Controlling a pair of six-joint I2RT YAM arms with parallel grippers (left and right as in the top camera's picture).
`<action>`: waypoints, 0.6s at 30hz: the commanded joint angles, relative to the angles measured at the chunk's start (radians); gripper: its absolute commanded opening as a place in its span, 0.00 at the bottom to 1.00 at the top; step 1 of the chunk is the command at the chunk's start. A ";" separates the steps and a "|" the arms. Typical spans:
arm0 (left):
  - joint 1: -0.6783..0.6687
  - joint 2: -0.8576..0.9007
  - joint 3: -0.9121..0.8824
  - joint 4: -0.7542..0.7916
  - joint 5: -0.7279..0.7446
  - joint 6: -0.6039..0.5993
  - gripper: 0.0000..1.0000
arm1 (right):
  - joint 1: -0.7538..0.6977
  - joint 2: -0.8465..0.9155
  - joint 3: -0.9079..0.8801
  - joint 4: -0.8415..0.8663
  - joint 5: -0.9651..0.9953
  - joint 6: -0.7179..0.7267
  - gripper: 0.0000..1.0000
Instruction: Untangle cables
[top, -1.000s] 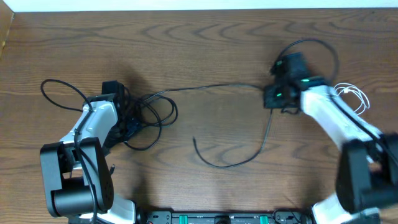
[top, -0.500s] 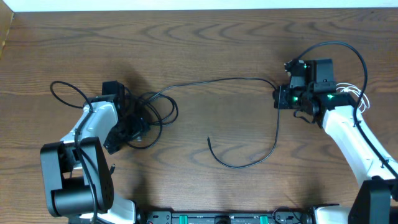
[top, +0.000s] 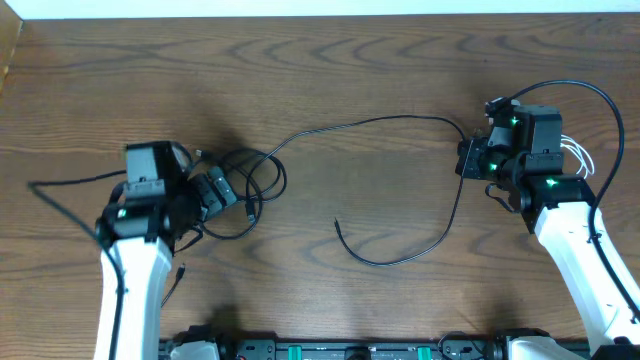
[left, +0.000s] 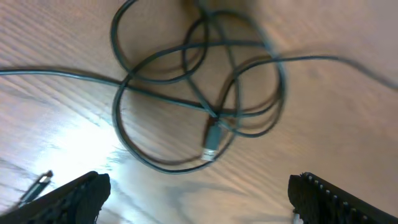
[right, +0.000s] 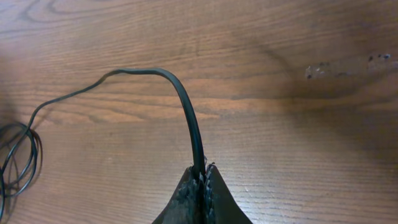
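Shows right pincer (right: 200, 173) clamped shut on 1 black cable (right: 186, 106) near the tabletop's (top: 330, 80) right edge, apparently to draw it clear of the tangle (left: 199, 106) toward the left edge. Shows left pincer (left: 199, 182) spread wide, empty, above that tangle, likely ready to pin it.

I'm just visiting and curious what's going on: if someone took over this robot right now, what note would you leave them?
Left gripper: open, hovering above the tangle, holding nothing.
Right gripper: shut on the long black cable, which runs out from the tangle.
White cable: lies apart, on the right side.
Done: one black cable partly drawn out.
Left: the tangle's loops are knotted together and need separating.
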 joint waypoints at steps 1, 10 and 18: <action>-0.019 -0.021 0.003 0.000 0.034 -0.043 0.98 | -0.005 -0.027 -0.010 0.001 0.004 -0.005 0.01; -0.084 0.106 -0.009 0.058 0.025 -0.058 0.98 | -0.003 -0.040 -0.010 -0.013 0.000 -0.005 0.01; -0.121 0.295 -0.009 0.181 -0.117 -0.126 0.98 | 0.008 -0.040 -0.010 -0.013 -0.016 -0.005 0.01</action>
